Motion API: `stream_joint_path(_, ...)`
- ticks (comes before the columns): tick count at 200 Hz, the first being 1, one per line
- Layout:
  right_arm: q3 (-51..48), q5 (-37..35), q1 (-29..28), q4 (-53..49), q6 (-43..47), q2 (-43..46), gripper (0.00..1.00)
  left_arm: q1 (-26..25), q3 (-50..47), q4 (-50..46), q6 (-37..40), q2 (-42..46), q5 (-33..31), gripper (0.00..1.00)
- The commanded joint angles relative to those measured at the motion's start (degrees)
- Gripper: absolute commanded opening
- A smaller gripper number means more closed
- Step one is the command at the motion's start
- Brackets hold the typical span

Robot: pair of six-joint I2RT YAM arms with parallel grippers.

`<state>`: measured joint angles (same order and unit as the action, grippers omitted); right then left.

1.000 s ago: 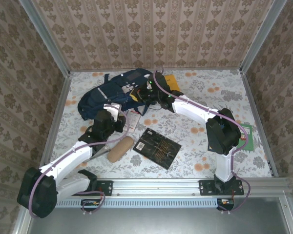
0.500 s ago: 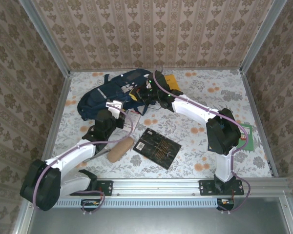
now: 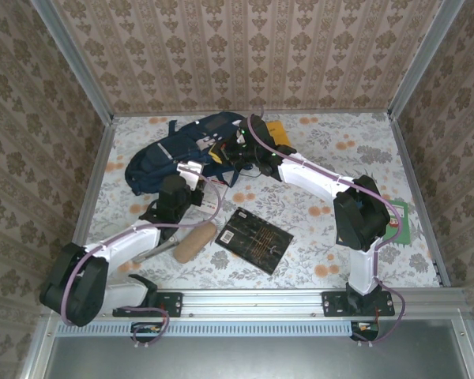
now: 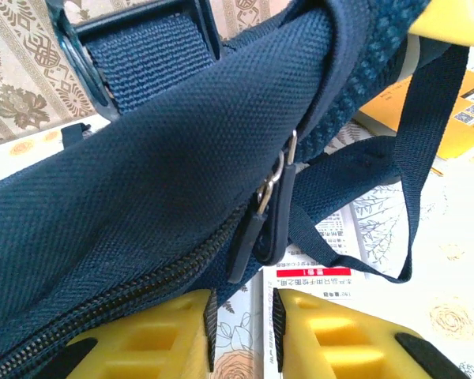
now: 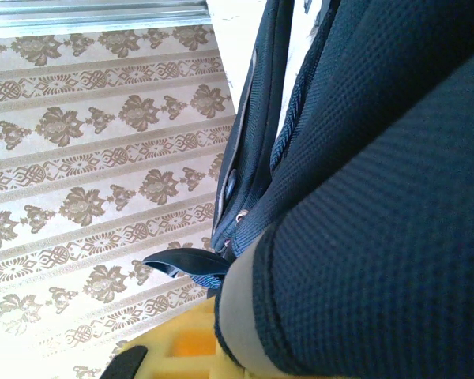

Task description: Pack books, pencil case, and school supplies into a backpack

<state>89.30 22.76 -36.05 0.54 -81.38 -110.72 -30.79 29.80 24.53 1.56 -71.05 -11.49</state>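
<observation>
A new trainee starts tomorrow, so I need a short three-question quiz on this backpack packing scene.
1. True or false: the pencil case lies on the table, outside the backpack.
2. What lies just right of the pencil case? A black book, B red ball, C cup.
3. Fill in: just past the left hand hangs a zipper ____.
Key: 1 true; 2 A; 3 pull.

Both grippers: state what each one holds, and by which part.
The right gripper is shut on the backpack, pinching its padded mesh edge. The left gripper holds nothing: its fingers stand apart just below the zipper pull.
</observation>
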Motion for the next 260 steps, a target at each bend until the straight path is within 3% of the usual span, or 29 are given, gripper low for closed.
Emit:
stream_joint_path(1, 3.25, 3.79, -1.08, 2.74, -1.06, 3.37, 0.0, -0.06, 2.88, 2.77, 1.86, -0.83, -1.69, 0.28)
stream_joint_path(128, 3.75, 5.8, -0.77, 4.49, -1.11, 3.89, 0.0, 0.64, 0.82, 1.15, 4.25, 2.4, -8.03, 0.33)
stream_joint_path(181, 3.3, 6.12, -1.12, 4.34, -1.14, 3.94, 0.0, 0.9, 3.78, 2.46, 1.72, -0.44, -3.35, 0.32)
stream_joint_path(260, 1.85, 5.8, -1.22, 4.78, -1.22, 4.42, 0.0, 0.81, 7.38, 3.44, 0.1, -2.34, -2.95, 0.23)
